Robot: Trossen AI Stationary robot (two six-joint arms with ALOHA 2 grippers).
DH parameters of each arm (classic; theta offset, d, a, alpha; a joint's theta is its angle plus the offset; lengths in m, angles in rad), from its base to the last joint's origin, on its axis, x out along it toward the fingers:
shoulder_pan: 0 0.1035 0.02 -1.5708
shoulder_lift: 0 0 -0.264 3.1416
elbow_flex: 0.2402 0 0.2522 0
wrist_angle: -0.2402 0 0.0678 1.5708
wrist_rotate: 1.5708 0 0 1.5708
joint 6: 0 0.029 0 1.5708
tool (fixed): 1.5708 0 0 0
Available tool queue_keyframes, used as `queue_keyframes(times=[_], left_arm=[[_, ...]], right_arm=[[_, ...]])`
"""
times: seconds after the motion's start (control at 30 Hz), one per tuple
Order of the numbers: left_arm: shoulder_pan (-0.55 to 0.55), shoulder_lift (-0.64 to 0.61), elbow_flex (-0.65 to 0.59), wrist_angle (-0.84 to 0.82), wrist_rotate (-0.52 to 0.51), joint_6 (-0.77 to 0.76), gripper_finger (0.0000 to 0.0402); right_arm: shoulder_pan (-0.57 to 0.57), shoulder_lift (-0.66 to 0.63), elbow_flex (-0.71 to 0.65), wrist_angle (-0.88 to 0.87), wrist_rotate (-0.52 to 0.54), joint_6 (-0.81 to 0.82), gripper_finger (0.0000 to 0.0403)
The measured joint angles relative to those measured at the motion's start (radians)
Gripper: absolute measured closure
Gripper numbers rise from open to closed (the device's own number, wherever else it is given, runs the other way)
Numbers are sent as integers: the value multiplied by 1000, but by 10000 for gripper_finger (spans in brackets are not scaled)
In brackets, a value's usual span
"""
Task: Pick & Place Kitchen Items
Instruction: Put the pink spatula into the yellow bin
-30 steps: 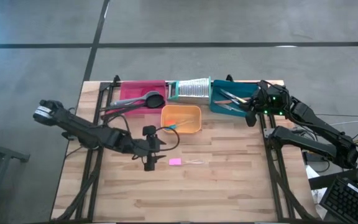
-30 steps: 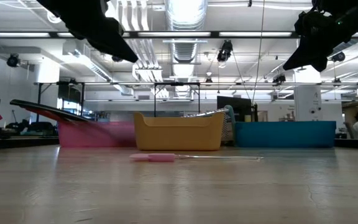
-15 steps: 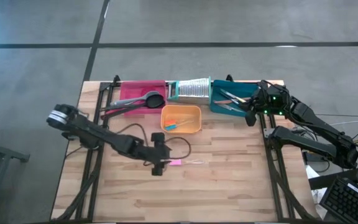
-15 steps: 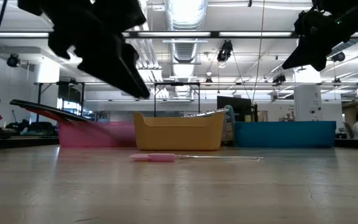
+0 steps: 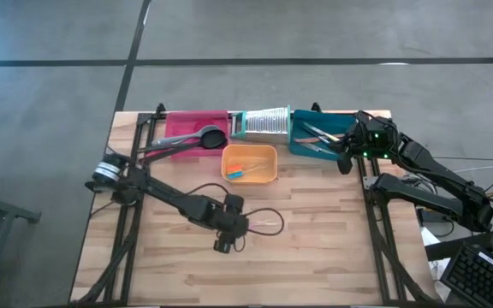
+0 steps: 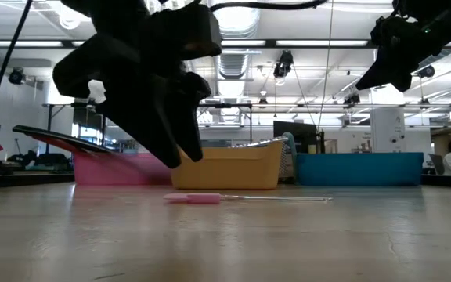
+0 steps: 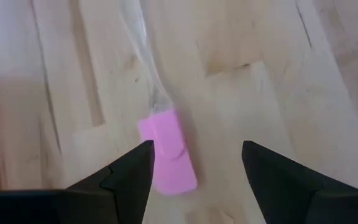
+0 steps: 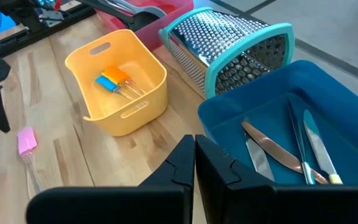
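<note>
Pink-headed small utensil (image 7: pixel 166 158), with a flat rectangular pink end and a thin clear stem, lies alone on the bare wooden table (image 5: pixel 332 257), near its middle and in front of the orange tray (image 5: pixel 249 162). It looks like the last loose item, so the sorting seems nearly finished. Already put away: a grey-blue ladle (image 5: pixel 197 137) and a black spoon (image 5: pixel 215 137) lie across the pink tray (image 5: pixel 182 124), a small blue and an orange piece (image 8: pixel 114 81) sit in the orange tray, and several knives (image 8: pixel 278 149) lie in the teal tray (image 8: pixel 328 124). A ribbed silver grater (image 8: pixel 229 46) with a teal rim lies between the pink and teal trays.

The left claw (image 7: pixel 194 165) hangs just above the pink utensil with its two dark fingers spread wide and nothing between them; the pink head shows close to one finger, off centre in the gap. What remains, I judge, is to lower, close on it and carry it to a tray. The stem is slim and glassy and the head flat against the planks, so the grip may be awkward.

The right claw (image 8: pixel 194 162) waits above the near edge of the teal tray, fingers pressed together, empty.
</note>
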Motion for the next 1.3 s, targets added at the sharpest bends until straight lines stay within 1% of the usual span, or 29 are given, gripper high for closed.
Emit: queue_keyframes(times=[0.23, 0.37, 0.57, 0.8, 1.0, 1.1, 1.17, 1.3], left_arm=[[25, 51, 64, -49, 6, 29, 154], [48, 65, 67, -63, 11, 31, 154], [86, 91, 66, -75, 70, 64, 154], [131, 128, 76, -80, 82, 111, 154], [165, 178, 102, -90, 166, 112, 157], [168, 208, 114, -105, 181, 114, 167], [167, 227, 119, -110, 181, 115, 181], [167, 248, 120, -113, 181, 114, 233]], right_arm=[[0, 0, 0, 2, 0, 1, 394], [0, 0, 0, 3, 0, 2, 394], [0, 0, 0, 4, 0, 0, 394], [0, 0, -1, 5, 0, -1, 394], [0, 0, -2, 7, 0, -1, 394], [0, 0, -2, 7, 0, -1, 394], [0, 0, -2, 7, 0, -1, 394], [0, 0, -2, 7, 0, -1, 394]])
